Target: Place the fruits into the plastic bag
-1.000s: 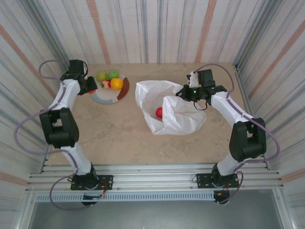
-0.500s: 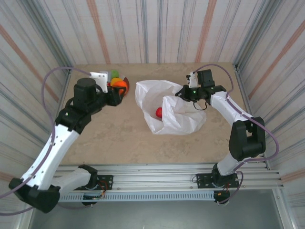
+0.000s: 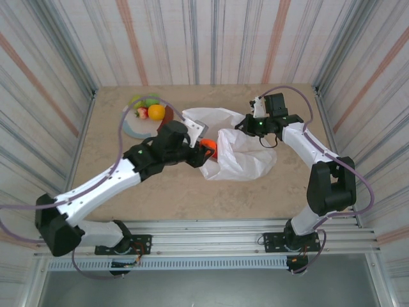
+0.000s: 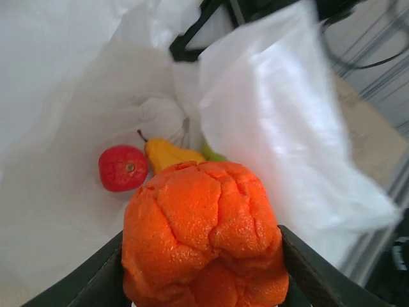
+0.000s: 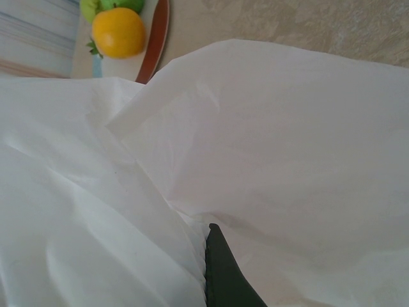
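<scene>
From overhead, my left gripper [image 3: 206, 148] reaches across the table [image 3: 255, 198] to the mouth of the plastic bag [image 3: 239, 157], which lies just right of centre, toward two o'clock. The jaws are clamped on a bumpy orange fruit [image 3: 208, 148]. On the left wrist camera that fruit [image 4: 204, 236] sits between the dark fingers [image 4: 96, 281], poised over the bag's open mouth.

Deeper in the bag, at about eleven o'clock from the held fruit, I see a red fruit [image 4: 123, 167]. A yellow pear [image 4: 169, 153] lies just beside it, and a sliver of green fruit [image 4: 214, 155] shows behind the pear.

My right gripper [image 3: 252, 125] is closed on the bag's far edge at one o'clock, holding the plastic up. On the right wrist camera one dark finger [image 5: 223, 268] shows, pressed into white folds.

The plate [image 3: 131, 130] sits at eleven o'clock on the table. It carries a yellow-orange fruit [image 3: 156, 113], two green ones [image 3: 137, 102] and a small red one [image 3: 141, 113].
</scene>
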